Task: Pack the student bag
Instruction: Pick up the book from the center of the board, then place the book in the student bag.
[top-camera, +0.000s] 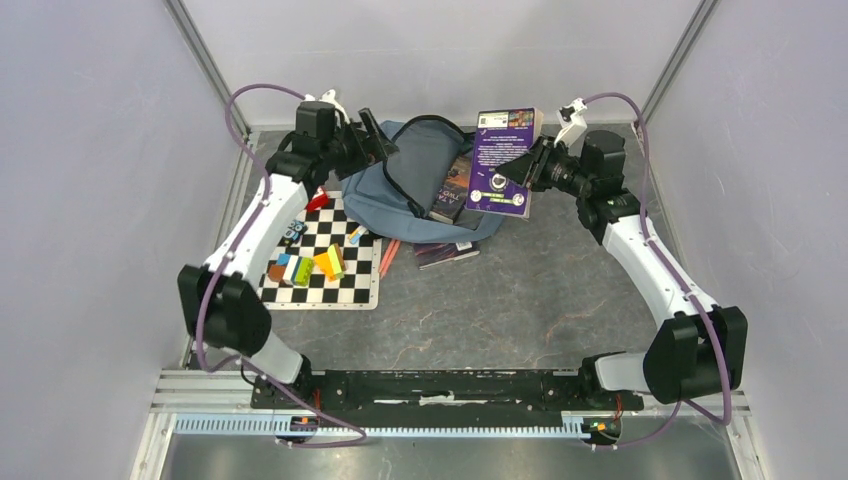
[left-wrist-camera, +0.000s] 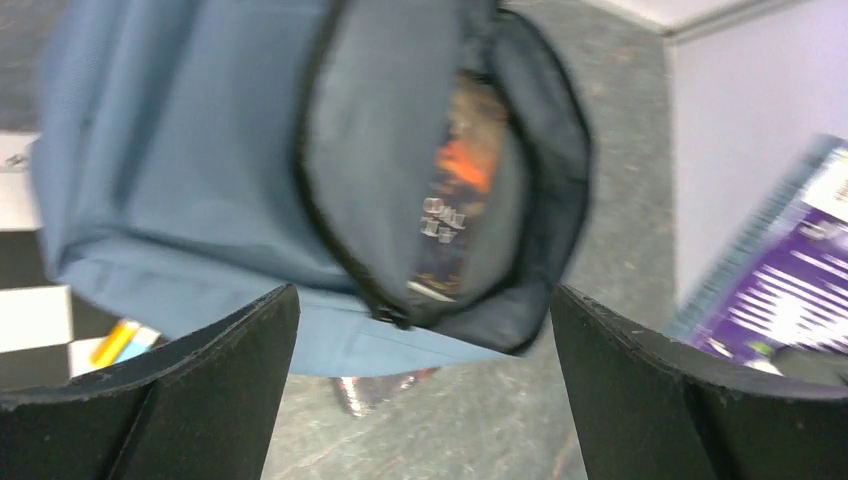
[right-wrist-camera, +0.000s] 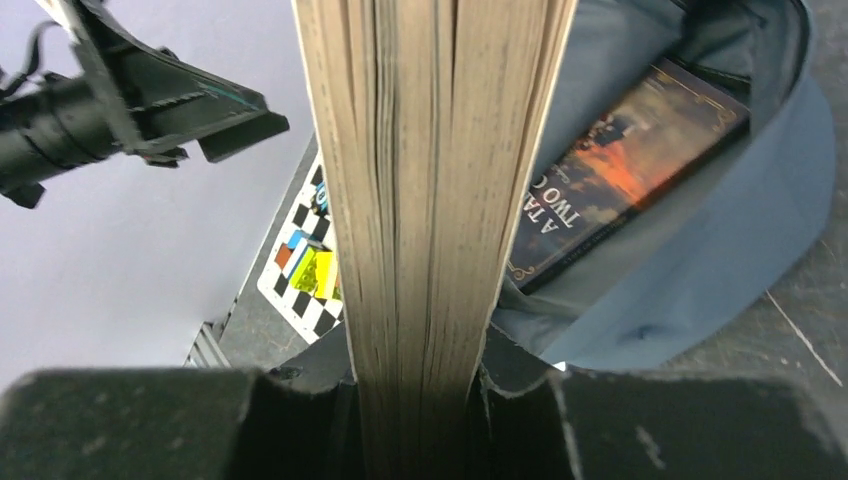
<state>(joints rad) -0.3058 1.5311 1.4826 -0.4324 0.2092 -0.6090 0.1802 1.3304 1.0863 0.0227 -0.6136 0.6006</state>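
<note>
I read the checkerboard mat (top-camera: 320, 290), loaded with coloured blocks (top-camera: 312, 266), at 9 o'clock of table centre. A paperback (top-camera: 447, 253) lies flat at the near edge of the student bag (top-camera: 405, 200). The bag lies unzipped at 12 o'clock, a dark book (top-camera: 452, 188) inside. My left gripper (top-camera: 375, 138) hangs with jaws spread wide at the bag's 10 o'clock. My right gripper (top-camera: 528, 165) clamps a purple book (top-camera: 503, 150) at its 2 o'clock

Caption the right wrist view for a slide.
Right fingers grip a thick book, pages toward the camera, at the open student bag holding a dark-covered book.
</note>
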